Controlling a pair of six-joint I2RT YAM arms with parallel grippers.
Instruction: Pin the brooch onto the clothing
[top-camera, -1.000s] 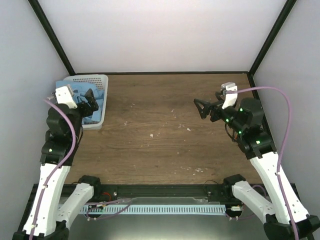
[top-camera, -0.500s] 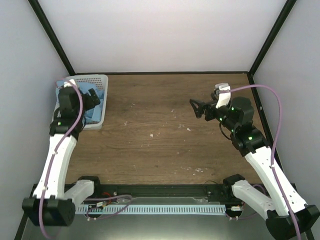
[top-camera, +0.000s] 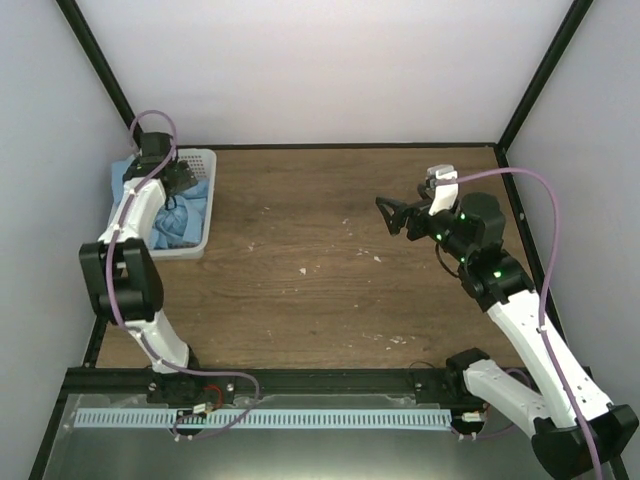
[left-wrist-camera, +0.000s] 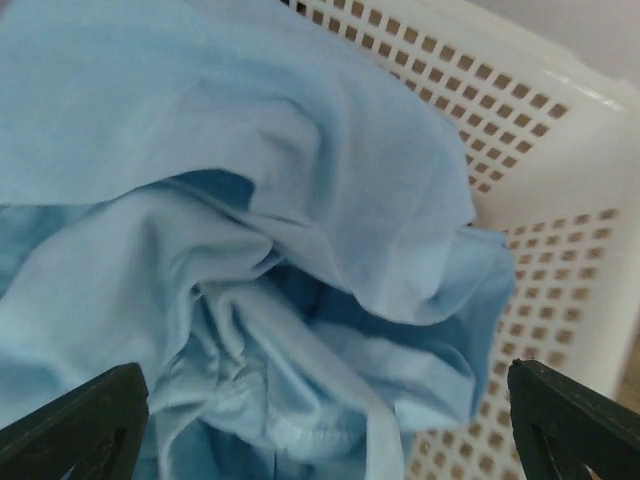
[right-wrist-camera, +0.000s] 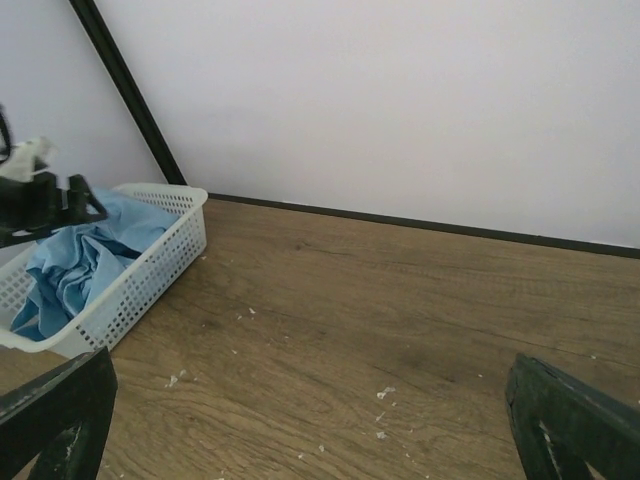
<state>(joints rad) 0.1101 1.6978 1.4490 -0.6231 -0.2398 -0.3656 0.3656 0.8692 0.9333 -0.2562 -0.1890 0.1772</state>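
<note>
At the tabletop's (top-camera: 320, 270) far-left corner the shirt (left-wrist-camera: 250, 200) lies bunched in its basket (left-wrist-camera: 560, 170) beneath the spread-wide left gripper (top-camera: 178, 177), the right gripper (top-camera: 392, 215) gapes empty, the brooch is unseen, and nothing is pinned yet.

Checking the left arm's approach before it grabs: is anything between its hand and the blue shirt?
Nothing visible. The left hand, open, faces the crumpled shirt lying in the white basket; only bare fabric shows between its fingers. No brooch is in view.
</note>
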